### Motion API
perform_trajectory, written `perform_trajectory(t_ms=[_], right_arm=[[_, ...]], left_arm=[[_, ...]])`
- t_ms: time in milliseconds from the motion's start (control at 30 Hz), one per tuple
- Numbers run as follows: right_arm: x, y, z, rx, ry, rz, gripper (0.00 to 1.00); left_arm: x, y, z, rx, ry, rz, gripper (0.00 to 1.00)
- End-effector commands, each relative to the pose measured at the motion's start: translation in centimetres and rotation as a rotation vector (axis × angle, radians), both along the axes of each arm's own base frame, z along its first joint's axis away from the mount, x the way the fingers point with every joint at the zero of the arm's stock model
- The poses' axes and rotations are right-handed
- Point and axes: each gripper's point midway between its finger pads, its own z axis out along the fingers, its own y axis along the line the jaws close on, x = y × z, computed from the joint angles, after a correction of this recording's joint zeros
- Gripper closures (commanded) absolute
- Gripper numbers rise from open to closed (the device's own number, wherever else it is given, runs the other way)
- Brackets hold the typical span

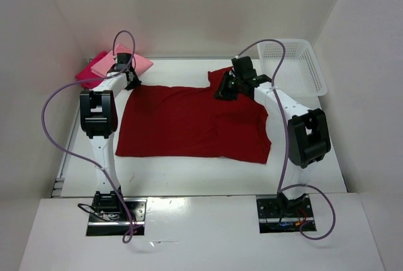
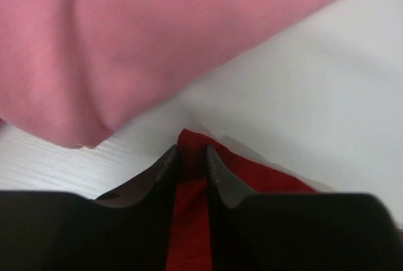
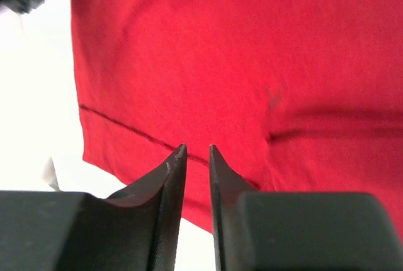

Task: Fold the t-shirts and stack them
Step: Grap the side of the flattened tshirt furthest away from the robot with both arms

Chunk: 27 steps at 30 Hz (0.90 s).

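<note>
The dark red t-shirt [image 1: 189, 123] lies spread flat across the middle of the table. My left gripper [image 1: 131, 82] is at its far left corner and is shut on that corner [image 2: 189, 220]; the red cloth sits between the jaws [image 2: 191, 150]. My right gripper [image 1: 225, 89] is at the shirt's far right sleeve. Its jaws [image 3: 197, 148] are nearly together above the red cloth [image 3: 239, 50]. The light pink t-shirt [image 1: 126, 64] lies folded on the crimson-magenta one [image 1: 88, 72] at the far left. The pink one fills the top of the left wrist view [image 2: 157, 31].
A white lattice basket [image 1: 302, 63] stands at the far right, just beyond the right arm. White walls close in the table on the left, back and right. Bare white table [image 1: 189, 173] runs between the shirt's near edge and the arm bases.
</note>
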Motion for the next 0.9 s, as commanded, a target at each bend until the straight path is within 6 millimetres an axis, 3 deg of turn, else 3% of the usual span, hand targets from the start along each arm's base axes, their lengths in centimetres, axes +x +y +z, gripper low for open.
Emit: perform_trajectory(t_ms=[0,100,133,167,267,300,333,367,400,433,467,500,567,700,767,867], right_arm=[[3.5,1.0,3.8,0.02,-0.124,0.001,0.73],[6.5,0.1,4.0,-0.014,-0.166,-0.04,0.67],[7.4,-0.3,3.9,-0.027,-0.176,-0.051,0.6],[9.2,-0.7,3.4,-0.043,-0.191,-0.083,0.57],[13.4,-2.6,1.8,-0.12,-0.211,-0.164,0.51],[14.3,-3.9,1.0,-0.159,-0.201,-0.191,0.5],[16.2,-4.5,2.6,-0.174,-0.251,-0.217,0.47],[17.4,-5.2,0.1,-0.234,-0.228,-0.248,0.46],[17.9,-5.8,-0.9,-0.276,-0.212,-0.26,0.44],[19.7,-6.7,1.1,-0.3,-0.268,-0.293,0.43],[20.7,-7.8,-2.3,-0.382,-0.229,-0.331,0.43],[21.8,-8.0,-0.6,-0.395,-0.259,-0.35,0.41],[23.0,-9.1,-1.4,-0.469,-0.265,-0.377,0.4],[25.0,-11.6,-5.8,-0.488,-0.234,-0.42,0.37],[25.5,-13.1,-6.6,-0.539,-0.24,-0.454,0.34],[26.4,-13.8,-7.1,-0.53,-0.259,-0.473,0.33]], left_arm=[[0.5,0.1,-0.2,0.035,-0.009,-0.008,0.71],[0.6,0.1,0.4,0.036,-0.031,-0.008,0.84],[0.8,-0.1,1.3,0.022,-0.059,-0.005,0.87],[0.6,-0.1,1.4,0.022,-0.058,-0.005,0.89],[0.4,-0.2,3.9,0.007,-0.124,0.013,0.92],[-0.1,-0.2,3.6,0.007,-0.122,0.013,0.92],[-0.3,-0.4,3.9,0.0,-0.129,0.006,0.93],[-0.4,-0.4,5.0,0.001,-0.154,0.005,0.93],[-0.7,-0.5,5.2,-0.009,-0.155,0.015,0.93],[-1.2,-0.7,4.8,-0.016,-0.149,0.009,0.93],[-1.3,-0.7,5.7,-0.021,-0.172,0.014,0.93],[-1.6,-0.9,5.6,-0.034,-0.169,0.014,0.93],[-2.2,-1.2,5.9,-0.052,-0.172,0.014,0.95],[-2.7,-1.6,6.5,-0.071,-0.192,0.006,0.95],[-2.6,-1.9,6.5,-0.086,-0.193,0.003,0.95],[-2.7,-2.0,6.7,-0.093,-0.201,-0.005,0.95]])
